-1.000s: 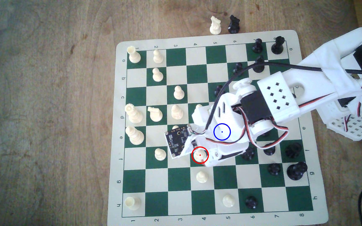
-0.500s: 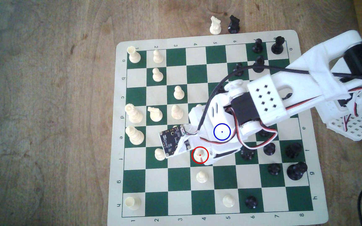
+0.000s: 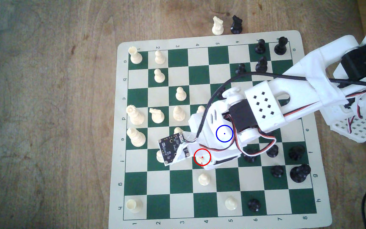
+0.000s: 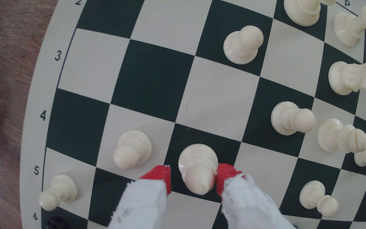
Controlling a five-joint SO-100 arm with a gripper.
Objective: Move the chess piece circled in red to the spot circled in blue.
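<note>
The cream bishop (image 3: 200, 157) stands upright on a dark green square inside the red ring, partly covered by my white gripper (image 3: 202, 162). In the wrist view the bishop (image 4: 197, 163) sits between the two red fingertips (image 4: 162, 176), and my gripper (image 4: 193, 176) is open around its head and neck. One tip is at the bishop's side and the other stands a small gap away. The blue ring (image 3: 224, 133) lies over my wrist housing, which hides the green square under it.
A cream pawn (image 3: 204, 178) stands one square nearer the exterior view's bottom. A second pawn (image 3: 159, 156) is half hidden behind the wrist camera board (image 3: 170, 146). Black pieces (image 3: 250, 156) crowd the exterior view's right. Two knights (image 3: 217, 26) stand off the board (image 3: 177, 57).
My wrist has swung toward the exterior view's left and come lower over the bishop. The camera board now covers part of the neighbouring pawn. The bishop has stayed on its square.
</note>
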